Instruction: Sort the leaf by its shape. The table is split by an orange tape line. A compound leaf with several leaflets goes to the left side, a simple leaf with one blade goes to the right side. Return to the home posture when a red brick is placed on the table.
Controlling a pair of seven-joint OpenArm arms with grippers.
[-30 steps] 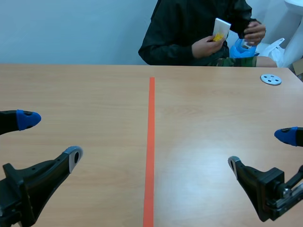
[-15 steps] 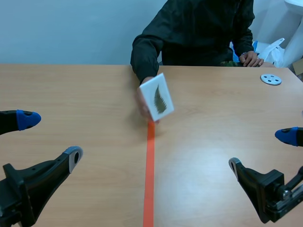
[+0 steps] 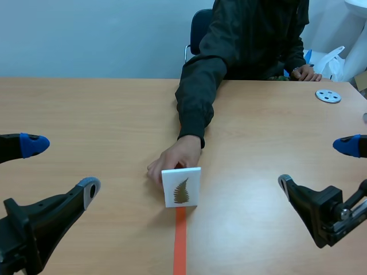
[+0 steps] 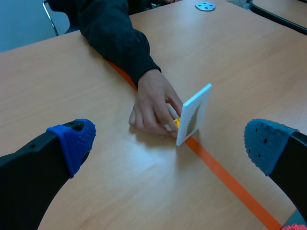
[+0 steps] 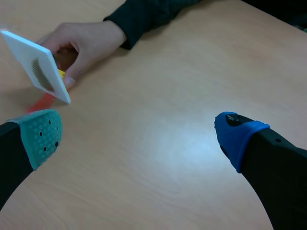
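Observation:
A white card (image 3: 182,187) showing a dark feather-like leaf with several leaflets stands upright on the orange tape line (image 3: 180,246). A person's hand (image 3: 174,158) holds it from behind. The card (image 4: 194,114) stands ahead of my left gripper (image 4: 172,141), with a small yellow piece (image 4: 176,122) at its foot. My left gripper (image 3: 63,169) is open at the near left. My right gripper (image 3: 315,163) is open at the near right, with the card (image 5: 37,67) ahead of one finger. Both hold nothing.
The person sits across the table, one sleeve (image 3: 198,91) stretched over the middle. A round grey disc with holes (image 3: 328,96) lies at the far right. A white plastic bag (image 3: 335,60) lies beyond the far right table edge.
The person's hand has brought the card from mid-air near the table's middle down onto the tape line, closer to me. Neither arm has moved.

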